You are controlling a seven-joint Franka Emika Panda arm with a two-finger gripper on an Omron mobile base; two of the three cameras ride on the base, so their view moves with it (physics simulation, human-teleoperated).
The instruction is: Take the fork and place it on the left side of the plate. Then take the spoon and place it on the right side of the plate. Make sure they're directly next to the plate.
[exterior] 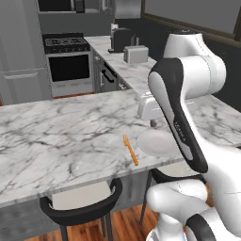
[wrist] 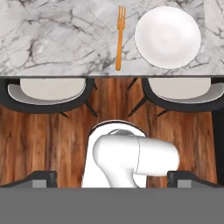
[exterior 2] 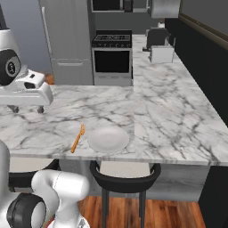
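Grey-veined marble desk [exterior: 56, 136] runs across a dark kitchen, oven [exterior: 68, 63] at the upper left of the left base view. Two stools [wrist: 46, 94] tuck under its edge over a wood floor, best seen from the hand view. The fork [wrist: 119, 37], slim and bright orange, lies at top centre there, tines up, just left of the plate [wrist: 167, 37] but apart from it. The plate is plain white, round, shallow-rimmed. In the right base view the jaws [exterior 2: 27, 109] hang at the left edge above the desk, spread wide, holding nothing. The left base view shows a toaster [exterior: 135, 54] on the back counter.
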